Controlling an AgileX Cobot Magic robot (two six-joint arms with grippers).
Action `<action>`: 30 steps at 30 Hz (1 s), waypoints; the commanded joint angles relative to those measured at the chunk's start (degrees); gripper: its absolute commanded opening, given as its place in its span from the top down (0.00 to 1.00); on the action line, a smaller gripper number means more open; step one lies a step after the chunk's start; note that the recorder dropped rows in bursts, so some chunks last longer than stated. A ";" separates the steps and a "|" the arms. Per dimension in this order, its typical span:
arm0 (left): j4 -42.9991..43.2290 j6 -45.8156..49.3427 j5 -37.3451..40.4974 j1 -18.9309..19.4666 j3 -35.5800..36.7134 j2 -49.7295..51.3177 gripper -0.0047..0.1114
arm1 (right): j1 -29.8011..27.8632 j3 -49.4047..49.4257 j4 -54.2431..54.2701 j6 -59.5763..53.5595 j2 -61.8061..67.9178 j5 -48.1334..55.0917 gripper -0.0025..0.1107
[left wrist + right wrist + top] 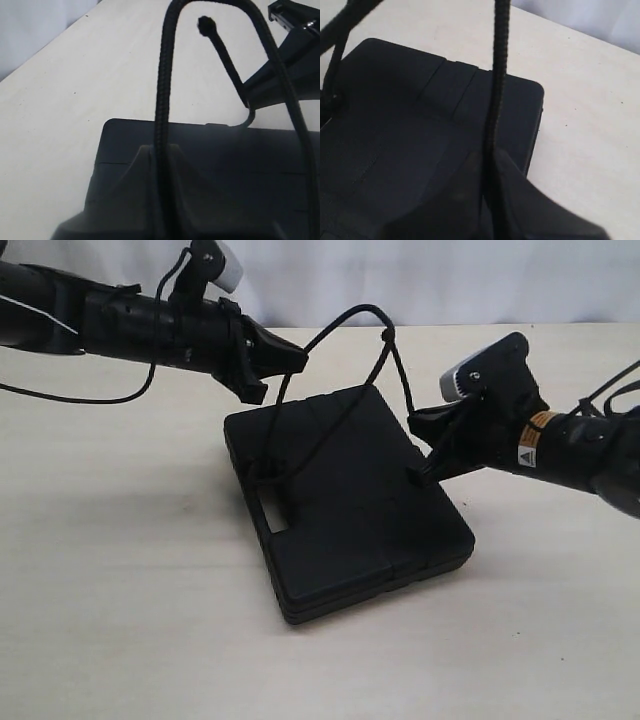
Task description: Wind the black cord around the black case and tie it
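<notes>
Exterior view, black case flat, long axis slanting far-left to near-right

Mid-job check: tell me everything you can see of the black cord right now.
The black cord is thin, braided and matte. It arches in a loop above the black case, one run clamped in the left pincer, another in the right pincer. A strand slants across the lid toward the handle slot. A knotted tip sticks up near the arch. Whether it passes under the case cannot be seen.
</notes>
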 commanded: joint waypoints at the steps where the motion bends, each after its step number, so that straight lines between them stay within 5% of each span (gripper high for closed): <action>1: 0.49 -0.34 2.37 0.10 -0.34 0.70 0.96 | 0.06 0.37 -3.40 -1.24 -0.38 -1.76 0.94; 4: 0.95 -0.23 2.27 0.10 -0.34 1.79 0.96 | 0.06 0.37 -11.85 -1.24 -0.38 -5.51 0.94; 14: 1.06 4.61 5.70 -0.01 -0.34 2.68 0.94 | 0.06 0.37 -8.02 -2.56 -0.38 -17.71 0.94; 23: -3.06 4.61 6.01 -0.01 -0.45 2.45 0.52 | 0.06 0.37 -5.79 -1.98 -0.38 -17.83 0.94; 30: -9.22 4.61 7.05 0.10 -0.46 -2.29 0.47 | 0.06 0.37 -3.56 -1.67 -0.38 -17.83 0.94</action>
